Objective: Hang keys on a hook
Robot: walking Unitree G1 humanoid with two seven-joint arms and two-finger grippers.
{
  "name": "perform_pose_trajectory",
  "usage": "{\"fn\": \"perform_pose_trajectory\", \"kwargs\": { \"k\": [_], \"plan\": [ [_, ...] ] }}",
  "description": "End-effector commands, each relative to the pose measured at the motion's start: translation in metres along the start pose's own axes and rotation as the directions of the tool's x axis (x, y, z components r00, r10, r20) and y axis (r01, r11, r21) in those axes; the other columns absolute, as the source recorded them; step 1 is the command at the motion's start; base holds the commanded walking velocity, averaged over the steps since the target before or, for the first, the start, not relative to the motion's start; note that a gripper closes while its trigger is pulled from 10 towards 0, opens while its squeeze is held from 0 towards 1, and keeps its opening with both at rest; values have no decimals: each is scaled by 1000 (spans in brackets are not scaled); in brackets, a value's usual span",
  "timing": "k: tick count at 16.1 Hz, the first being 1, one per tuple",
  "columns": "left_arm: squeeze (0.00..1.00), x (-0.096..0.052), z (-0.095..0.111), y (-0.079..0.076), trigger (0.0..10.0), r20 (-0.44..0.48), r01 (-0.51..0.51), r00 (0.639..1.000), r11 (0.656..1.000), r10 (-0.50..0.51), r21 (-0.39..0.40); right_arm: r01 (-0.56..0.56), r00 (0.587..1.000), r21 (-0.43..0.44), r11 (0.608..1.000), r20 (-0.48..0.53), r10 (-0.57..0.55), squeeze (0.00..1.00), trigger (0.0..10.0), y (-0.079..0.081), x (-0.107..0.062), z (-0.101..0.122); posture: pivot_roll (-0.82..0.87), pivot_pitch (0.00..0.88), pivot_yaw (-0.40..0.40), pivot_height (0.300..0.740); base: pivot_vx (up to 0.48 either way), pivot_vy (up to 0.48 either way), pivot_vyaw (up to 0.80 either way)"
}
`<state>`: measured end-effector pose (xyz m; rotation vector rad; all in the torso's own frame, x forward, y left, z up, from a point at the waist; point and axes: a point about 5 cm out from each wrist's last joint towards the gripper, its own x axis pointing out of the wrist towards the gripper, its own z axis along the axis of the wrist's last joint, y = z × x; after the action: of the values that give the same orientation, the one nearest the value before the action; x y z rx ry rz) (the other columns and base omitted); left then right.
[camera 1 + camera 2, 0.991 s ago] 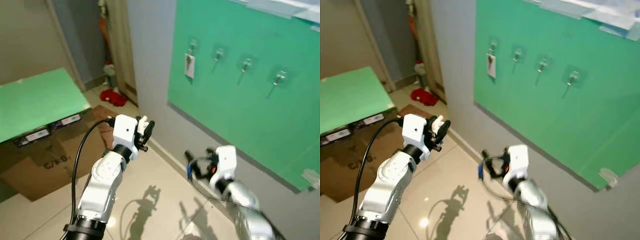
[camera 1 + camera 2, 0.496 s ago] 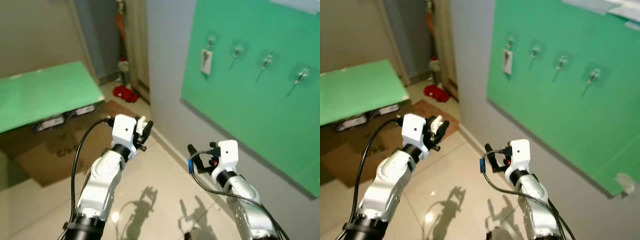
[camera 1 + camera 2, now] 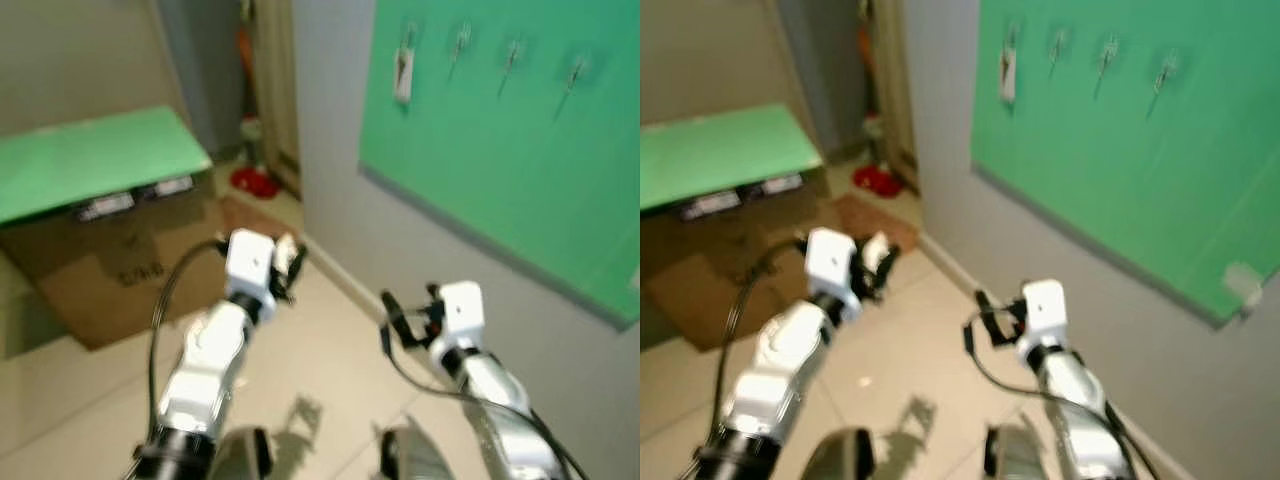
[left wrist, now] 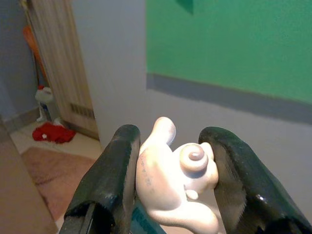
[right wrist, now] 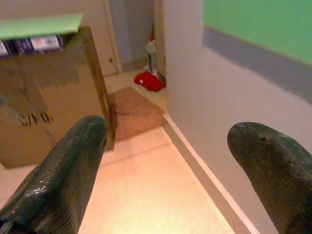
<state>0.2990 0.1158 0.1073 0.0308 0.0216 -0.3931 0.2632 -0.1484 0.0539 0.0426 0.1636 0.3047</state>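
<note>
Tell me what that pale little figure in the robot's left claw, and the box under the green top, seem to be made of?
The figure clamped in the left gripper looks like soft rubber or smooth plastic: rounded, seamless, pinkish-white, with a dull sheen. I can't tell which. The box looks like plain cardboard: matte brown with dark printed lettering on its side.

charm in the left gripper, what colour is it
Pale pink charm, clearest in the left wrist view.

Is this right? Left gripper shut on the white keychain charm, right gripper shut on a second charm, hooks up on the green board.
Not quite. The right gripper is open and holds nothing, as the right wrist view shows. The left gripper is shut on the white keychain charm, and the hooks are on the green board.
</note>
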Motion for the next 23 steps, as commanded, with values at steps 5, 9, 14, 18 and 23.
{"fn": "perform_pose_trajectory", "kwargs": {
  "k": [5, 9, 14, 18, 23],
  "plan": [
    [0, 3, 6, 3, 0, 20, -4, 1000, 1000, 4, 12, -35, 999, 43, 998, 10, 35, 0, 10000, 8, 1, 0, -134, 0, 31, 655, 0, 0, 0],
    [0, 4, 7, 5, 0, 25, -3, 1000, 1000, 3, 30, -29, 1000, 46, 999, 7, 28, 0, 10000, 8, 1, 0, -131, 0, 36, 699, 0, 0, 0],
    [0, 6, 8, 6, 0, 28, -2, 1000, 999, 1, 36, 4, 1000, 4, 1000, 21, -5, 0, 10000, 6, 2, 1, -132, 0, 41, 704, 0, 0, 0],
    [0, 6, 8, 6, 0, 27, 3, 1000, 999, -4, 37, -1, 1000, 49, 999, 28, 0, 0, 10000, 6, 0, 3, -138, 0, 46, 733, 0, 0, 0],
    [0, 6, 7, 4, 0, 19, 17, 1000, 998, -18, 57, 1, 1000, 44, 999, 25, -2, 0, 10000, 4, -2, 2, -139, 0, 45, 740, 0, 0, 0]
  ]
}}
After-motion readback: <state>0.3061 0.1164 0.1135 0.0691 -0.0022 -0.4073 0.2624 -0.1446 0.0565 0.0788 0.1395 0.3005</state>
